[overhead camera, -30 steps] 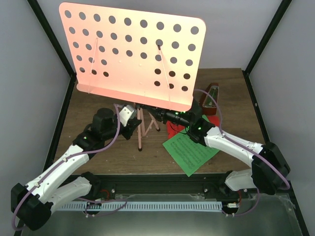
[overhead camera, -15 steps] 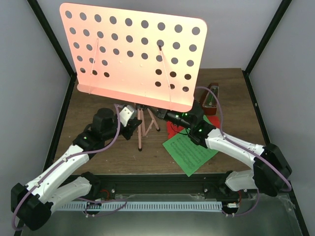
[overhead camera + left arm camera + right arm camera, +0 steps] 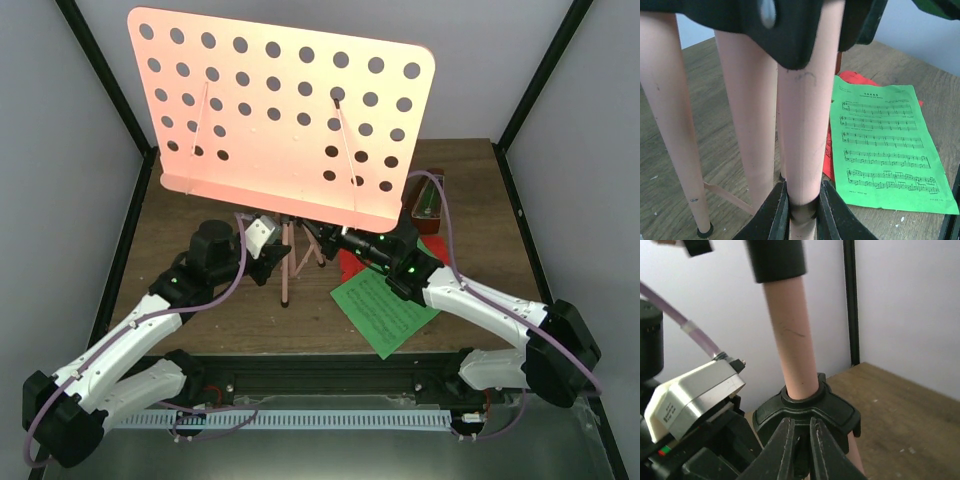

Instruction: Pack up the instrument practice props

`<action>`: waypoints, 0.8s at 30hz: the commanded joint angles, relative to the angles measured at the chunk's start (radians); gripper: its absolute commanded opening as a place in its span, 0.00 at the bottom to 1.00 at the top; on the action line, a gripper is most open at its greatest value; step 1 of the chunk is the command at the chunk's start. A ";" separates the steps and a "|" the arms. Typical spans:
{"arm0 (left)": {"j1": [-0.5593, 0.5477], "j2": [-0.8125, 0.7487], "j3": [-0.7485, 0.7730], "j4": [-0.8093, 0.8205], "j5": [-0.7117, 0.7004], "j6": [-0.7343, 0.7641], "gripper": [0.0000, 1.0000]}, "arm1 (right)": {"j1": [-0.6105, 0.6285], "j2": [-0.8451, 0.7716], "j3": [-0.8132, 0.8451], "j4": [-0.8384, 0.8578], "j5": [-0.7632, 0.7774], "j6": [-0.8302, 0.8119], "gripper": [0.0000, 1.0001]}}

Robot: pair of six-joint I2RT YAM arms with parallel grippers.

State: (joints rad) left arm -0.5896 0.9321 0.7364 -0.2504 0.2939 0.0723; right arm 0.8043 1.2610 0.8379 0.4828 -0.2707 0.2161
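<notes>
The pink music stand rises mid-table, its hole-dotted desk [image 3: 285,110] hiding part of the right gripper from above. My left gripper [image 3: 280,256] is shut on one pink tube [image 3: 805,140] of the stand, the tube pinched between both fingers [image 3: 775,215]. My right gripper [image 3: 326,240] is shut on a rib of the black tripod collar [image 3: 807,407], just under the pink pole [image 3: 792,355]. A green music sheet [image 3: 385,310] lies flat, partly over a red sheet [image 3: 352,265]. The reddish-brown metronome [image 3: 430,198] stands behind the right arm.
Tripod legs [image 3: 287,270] splay onto the brown table [image 3: 200,215] between the two arms. Black frame posts [image 3: 530,95] and grey walls close in the sides and back. The green sheet [image 3: 885,145] sits right of the legs in the left wrist view.
The right gripper has closed on the black collar. The stand's desk has shifted slightly right and tilted. The left grip has stayed put.
</notes>
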 commanded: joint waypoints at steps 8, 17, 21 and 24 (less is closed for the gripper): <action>0.001 0.008 -0.012 -0.044 -0.001 0.001 0.00 | 0.001 0.038 0.052 -0.103 0.021 -0.661 0.07; 0.000 0.005 -0.013 -0.044 0.002 0.001 0.00 | 0.016 0.060 0.091 -0.152 0.098 -0.953 0.07; -0.002 0.005 -0.013 -0.044 0.002 0.001 0.00 | 0.034 0.080 0.110 -0.180 0.147 -1.093 0.07; -0.003 0.005 -0.012 -0.045 0.002 0.001 0.00 | 0.038 0.090 0.115 -0.188 0.166 -1.176 0.07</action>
State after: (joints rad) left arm -0.5831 0.9325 0.7364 -0.2474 0.2615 0.0551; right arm 0.8474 1.3060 0.9245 0.3855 -0.2352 -0.7357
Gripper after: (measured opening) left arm 0.130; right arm 0.074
